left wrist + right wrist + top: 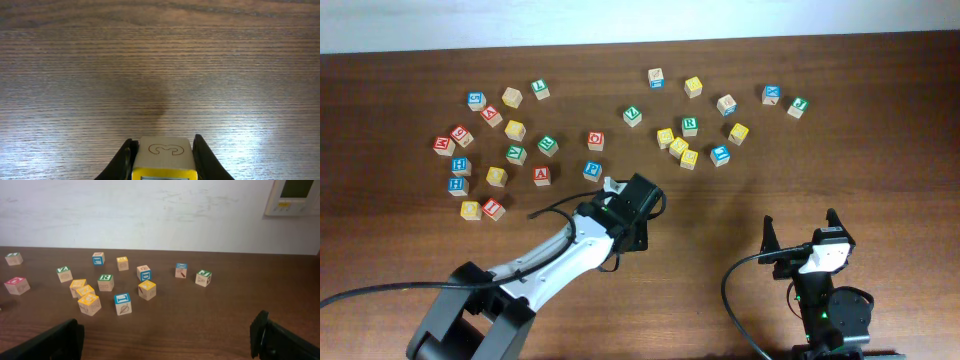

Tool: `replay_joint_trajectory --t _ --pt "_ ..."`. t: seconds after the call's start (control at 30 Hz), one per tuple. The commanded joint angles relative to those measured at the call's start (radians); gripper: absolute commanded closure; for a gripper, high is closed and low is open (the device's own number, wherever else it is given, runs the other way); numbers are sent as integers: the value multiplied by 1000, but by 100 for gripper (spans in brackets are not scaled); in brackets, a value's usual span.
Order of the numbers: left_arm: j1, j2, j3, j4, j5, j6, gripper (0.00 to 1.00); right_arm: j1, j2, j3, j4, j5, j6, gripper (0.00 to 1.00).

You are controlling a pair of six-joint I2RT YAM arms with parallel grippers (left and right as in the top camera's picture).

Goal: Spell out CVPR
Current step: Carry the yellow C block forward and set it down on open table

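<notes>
Inside left end effector (164, 144), yellow-faced cube (162, 156), clamped

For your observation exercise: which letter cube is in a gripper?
The yellow-faced cube clamped in the left gripper; the other cubes lie loose on the table.

cube (162, 156) between fingers of left gripper (162, 143) | loose cubes (689, 126) scattered on table (880, 150) behind it | right gripper (801, 228) rightward, well apart
</notes>
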Motion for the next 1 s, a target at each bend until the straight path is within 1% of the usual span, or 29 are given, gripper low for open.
replay_joint_trajectory --t 0.0,0.2,0.37,0.5,0.67,0.77,0.83,0.87,0.93,0.97 --pt "0 5 5 -3 41 -17 91 -2 -6 -5 -5 5 11 2" --pt "0 5 -1 -2 45 -17 91 -2 -6 -5 -5 5 11 2" --pt "0 10 -29 35 46 -17 92 -2 -6 -5 -5 5 11 2" --pt "0 15 -29 48 46 -17 91 -2 -6 -5 -5 5 11 2" --pt "-1 71 -29 87 55 -17 90 -2 -6 -5 -5 5 11 2" --pt "-1 72 -29 100 72 -17 91 -2 -6 -5 -5 5 11 2" --pt "-1 72 -29 107 55 -17 89 -2 -6 -5 -5 5 11 2" --pt "0 72 -29 107 24 -17 89 -2 -6 -5 -5 5 11 2" --pt "6 72 -29 107 7 -17 89 -2 -6 -5 -5 5 11 2" --pt "19 72 -29 103 8 -18 91 -2 -6 -5 -5 5 11 2"
